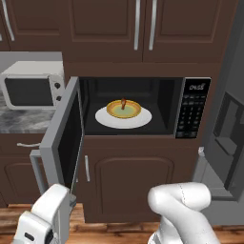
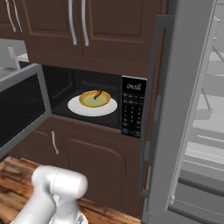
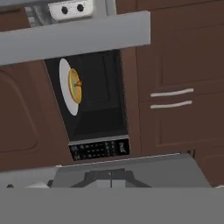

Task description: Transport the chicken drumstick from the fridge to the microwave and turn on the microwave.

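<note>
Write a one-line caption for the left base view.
Chicken drumstick in a yellow bowl on a white plate inside the open microwave.

A white countertop oven [image 1: 32,85] sits on the marble counter [image 1: 24,121] below brown cabinets [image 1: 143,28].

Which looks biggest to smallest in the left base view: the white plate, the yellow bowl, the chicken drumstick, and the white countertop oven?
1. White countertop oven
2. White plate
3. Yellow bowl
4. Chicken drumstick
</note>
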Controlling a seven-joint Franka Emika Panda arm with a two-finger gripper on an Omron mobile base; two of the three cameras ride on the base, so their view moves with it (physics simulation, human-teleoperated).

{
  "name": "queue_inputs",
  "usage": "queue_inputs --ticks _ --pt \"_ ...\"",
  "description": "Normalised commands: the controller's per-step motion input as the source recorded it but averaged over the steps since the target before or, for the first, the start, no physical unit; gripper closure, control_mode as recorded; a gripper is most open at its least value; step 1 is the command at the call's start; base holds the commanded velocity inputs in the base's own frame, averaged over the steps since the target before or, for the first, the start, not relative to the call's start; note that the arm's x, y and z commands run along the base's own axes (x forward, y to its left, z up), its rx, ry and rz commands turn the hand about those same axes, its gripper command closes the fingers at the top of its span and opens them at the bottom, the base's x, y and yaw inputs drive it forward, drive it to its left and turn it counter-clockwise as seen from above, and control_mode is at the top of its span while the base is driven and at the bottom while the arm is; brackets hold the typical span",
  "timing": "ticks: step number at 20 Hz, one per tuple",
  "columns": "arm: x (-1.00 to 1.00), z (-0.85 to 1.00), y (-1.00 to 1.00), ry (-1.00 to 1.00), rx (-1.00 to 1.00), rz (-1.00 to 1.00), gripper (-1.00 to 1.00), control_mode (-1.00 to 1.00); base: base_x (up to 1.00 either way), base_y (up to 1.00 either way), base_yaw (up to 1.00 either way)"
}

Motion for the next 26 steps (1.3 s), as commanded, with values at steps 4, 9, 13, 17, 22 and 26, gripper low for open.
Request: queue_inputs --ticks 4,9,13,17,22,26 --pt "0.28 -0.21 0.61 0.00 -0.06 -0.04 1.00 -1.00 0.00 0.00 0.00" --pt "0.41 -0.16 0.55 0.00 -0.06 -0.04 1.00 -1.00 0.00 0.00 0.00" --pt "0.48 -0.23 0.42 0.00 -0.02 -0.05 1.00 -1.00 0.00 0.00 0.00" --pt "0.52 -0.29 0.52 0.00 -0.04 -0.04 1.00 -1.00 0.00 0.00 0.00" --pt "0.49 -0.32 0.52 0.00 -0.04 -0.04 1.00 -1.00 0.00 0.00 0.00" --pt "0.49 -0.29 0.52 0.00 -0.03 -0.05 1.00 -1.00 0.00 0.00 0.00"
